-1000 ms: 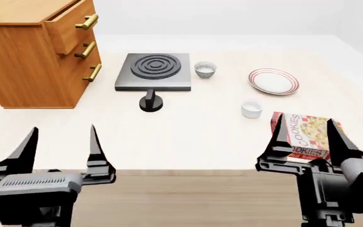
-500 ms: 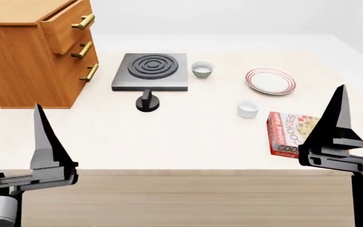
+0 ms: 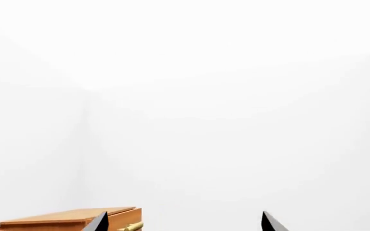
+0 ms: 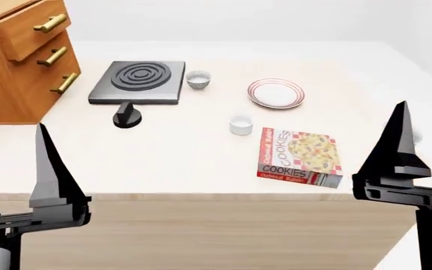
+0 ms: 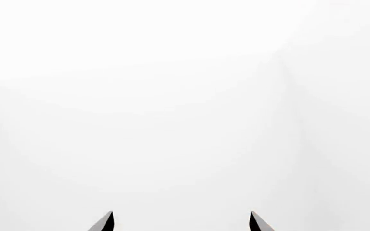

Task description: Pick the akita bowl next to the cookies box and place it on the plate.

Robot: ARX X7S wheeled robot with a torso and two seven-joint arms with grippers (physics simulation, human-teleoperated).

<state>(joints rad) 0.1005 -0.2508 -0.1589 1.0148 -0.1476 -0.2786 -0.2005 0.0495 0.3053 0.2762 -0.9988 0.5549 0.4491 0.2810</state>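
Note:
The red cookies box [image 4: 298, 156] lies flat near the table's front right. The akita bowl beside it is almost wholly hidden behind my right gripper's finger; only a pale sliver [image 4: 417, 136] shows to the box's right. The plate [image 4: 276, 93], white with red rings, sits farther back, behind the box. My right gripper [image 4: 402, 112] stands upright, edge-on, in front of the table's right corner. My left gripper [image 4: 43, 135] stands the same way at the front left. Both wrist views face a blank white wall, with the left gripper [image 3: 183, 224] and the right gripper [image 5: 180, 221] open and holding nothing.
A wooden drawer cabinet [image 4: 21, 56] stands at the back left, its top also in the left wrist view [image 3: 69, 219]. A black hotplate [image 4: 139, 81] with its knob [image 4: 126, 116], a second speckled bowl [image 4: 198, 79] and a plain white cup [image 4: 240, 124] occupy the middle.
The head view has swung right, so everything on the table sits farther left and the whole cookies box shows. Both grippers turned from facing me to edge-on.

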